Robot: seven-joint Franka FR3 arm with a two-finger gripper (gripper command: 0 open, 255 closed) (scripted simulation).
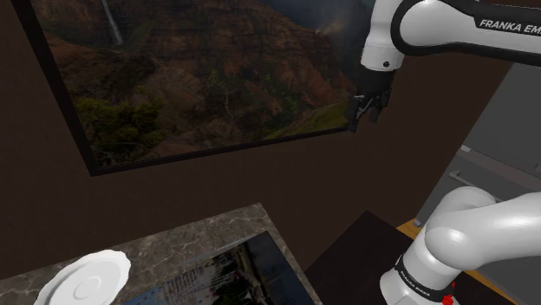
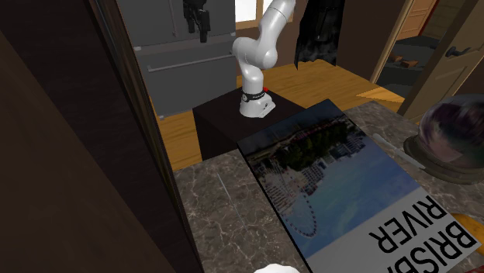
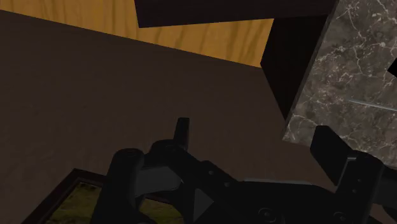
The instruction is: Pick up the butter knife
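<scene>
**Up high, spread wide, holding nothing**

Saw the gripper raised high on the white arm, in front of a framed landscape picture on the dark wall. Found its two black fingers standing apart in the wrist view, clasping nothing. Made out the butter knife only as a thin pale sliver lying flat on the marble counter, a little in from the counter's edge and well apart from the gripper. Could not tell handle from blade.

From the second exterior view, placed the arm's base on the dark box stand, just beside the counter's end, with a grey refrigerator behind. Noted a large printed poster of a riverside city lying flat over much of the marble. Spotted a white plate at the shoulder view's lower left, resting on the counter beside the poster. Noted a glassy purple rounded object at the second exterior view's right, near the poster's edge.
</scene>
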